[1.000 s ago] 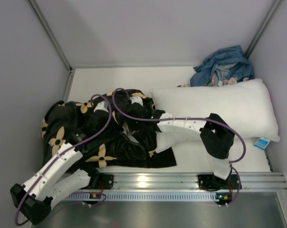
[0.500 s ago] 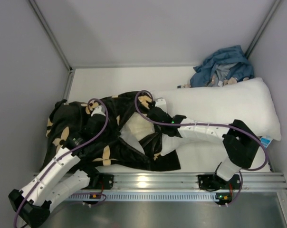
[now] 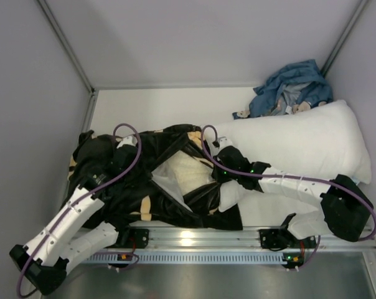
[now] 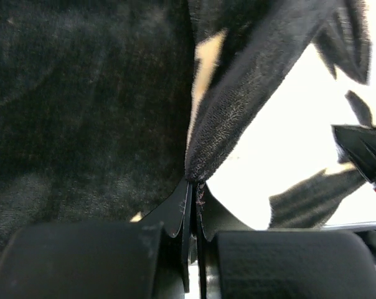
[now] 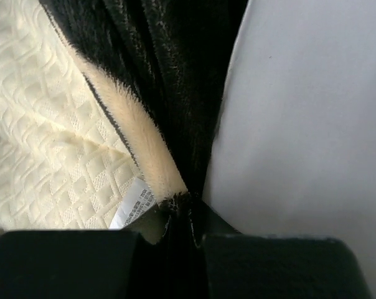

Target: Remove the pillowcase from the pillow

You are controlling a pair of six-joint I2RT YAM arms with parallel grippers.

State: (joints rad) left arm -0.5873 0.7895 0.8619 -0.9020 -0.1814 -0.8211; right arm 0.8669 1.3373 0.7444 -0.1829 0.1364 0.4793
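Observation:
The black pillowcase with tan flowers lies crumpled at the left of the table, its opening spread apart. Inside the opening shows the cream quilted pillow, also seen in the right wrist view with a white label. My left gripper is shut on an edge of the pillowcase at the far left side of the opening. My right gripper is shut on the pillowcase's hem at the right side of the opening, next to a white pillow.
A large plain white pillow lies along the right side under my right arm. A blue cloth bundle sits in the back right corner. Grey walls close in left, back and right; a metal rail runs along the near edge.
My right gripper has shut on the pillowcase hem and pulled it to the right, its arm swinging out rightward. The opening has widened and more of the cream pillow shows.

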